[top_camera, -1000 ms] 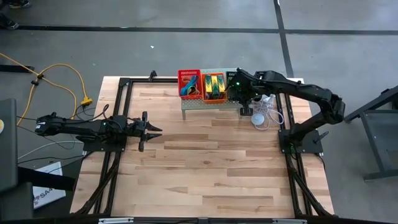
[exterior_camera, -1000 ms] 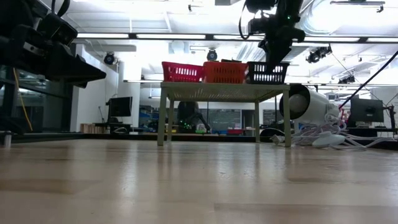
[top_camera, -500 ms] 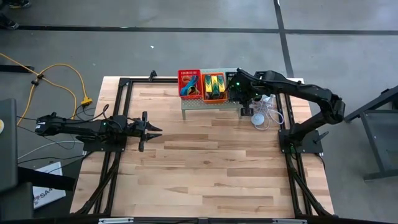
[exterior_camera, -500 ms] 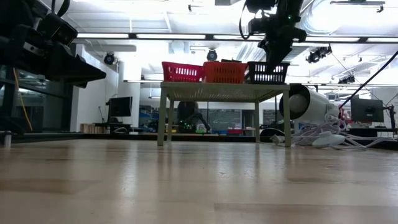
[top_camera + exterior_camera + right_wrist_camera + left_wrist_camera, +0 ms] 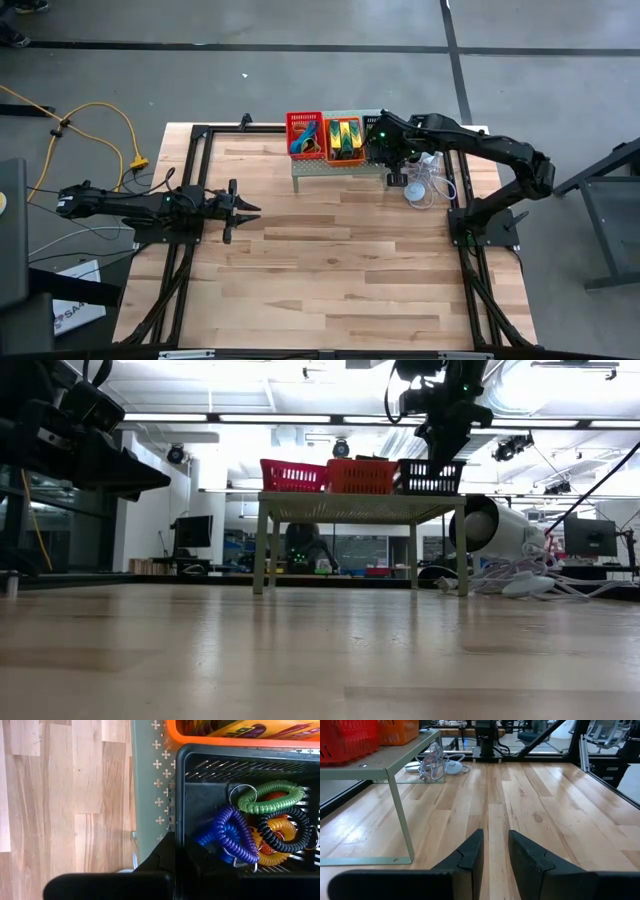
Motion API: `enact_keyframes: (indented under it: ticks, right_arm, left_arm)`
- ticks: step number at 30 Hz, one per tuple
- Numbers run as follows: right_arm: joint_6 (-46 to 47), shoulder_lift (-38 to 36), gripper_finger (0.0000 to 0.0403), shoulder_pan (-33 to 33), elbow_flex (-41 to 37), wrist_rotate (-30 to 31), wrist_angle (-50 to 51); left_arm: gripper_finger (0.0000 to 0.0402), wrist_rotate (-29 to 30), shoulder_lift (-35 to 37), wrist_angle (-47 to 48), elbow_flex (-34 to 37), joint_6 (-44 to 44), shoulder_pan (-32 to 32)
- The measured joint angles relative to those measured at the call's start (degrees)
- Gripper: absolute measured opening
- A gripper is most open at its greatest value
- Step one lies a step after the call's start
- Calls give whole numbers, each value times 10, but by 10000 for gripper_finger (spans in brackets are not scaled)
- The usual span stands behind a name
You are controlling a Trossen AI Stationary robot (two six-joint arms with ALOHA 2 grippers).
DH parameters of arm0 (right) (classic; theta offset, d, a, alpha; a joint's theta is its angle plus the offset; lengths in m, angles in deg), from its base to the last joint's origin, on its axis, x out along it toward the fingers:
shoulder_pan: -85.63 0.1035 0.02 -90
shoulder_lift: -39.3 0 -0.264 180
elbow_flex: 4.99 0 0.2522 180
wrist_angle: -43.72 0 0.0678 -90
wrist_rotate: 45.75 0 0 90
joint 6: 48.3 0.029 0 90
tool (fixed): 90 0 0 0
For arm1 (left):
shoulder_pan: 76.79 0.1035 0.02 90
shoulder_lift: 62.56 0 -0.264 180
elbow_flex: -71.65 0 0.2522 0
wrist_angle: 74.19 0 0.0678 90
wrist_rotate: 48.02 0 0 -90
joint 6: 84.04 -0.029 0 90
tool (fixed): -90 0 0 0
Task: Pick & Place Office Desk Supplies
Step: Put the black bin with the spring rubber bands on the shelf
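On the pale-green shelf point(image 5: 320, 168) at the table's far side stand a red basket point(image 5: 304, 133), an orange basket point(image 5: 328, 140) holding yellow-and-green boxes, and a black basket point(image 5: 182, 780). In the black basket lie coiled loops: green point(image 5: 270, 797), blue point(image 5: 230, 832), black point(image 5: 295, 832), yellow-orange point(image 5: 280, 827). My right gripper point(image 5: 187, 845) is shut on the middle of the black basket's near rim, its tips at rim height point(image 5: 440, 455). My left gripper point(image 5: 495, 834) waits at the table's left point(image 5: 255, 210), level, open by a narrow gap, with nothing in it. My right gripper points steeply down at the black basket's near wall. One end of the blue loop point(image 5: 202, 841) lies right at the shut fingertips. The fingers hide that spot, so I cannot tell whether they touch or pinch it.
A white cylindrical device point(image 5: 490, 525) with a bundle of pale cables point(image 5: 428, 178) lies on the table to the right of the shelf. The shelf stands on thin legs point(image 5: 402, 815). Bare wooden tabletop point(image 5: 340, 270) stretches from the shelf to the near edge.
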Motion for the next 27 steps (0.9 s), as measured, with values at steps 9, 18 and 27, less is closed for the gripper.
enact_keyframes:
  ticks: [9,18,27]
  right_arm:
    - [0,0,3,0,0,0,0]
    - [-2,0,3,0,0,13,-2]
    - [-13,0,6,0,0,2,-2]
  left_arm:
    - [84,0,0,0,0,0,0]
    - [84,0,0,0,0,0,0]
    - [84,0,0,0,0,0,0]
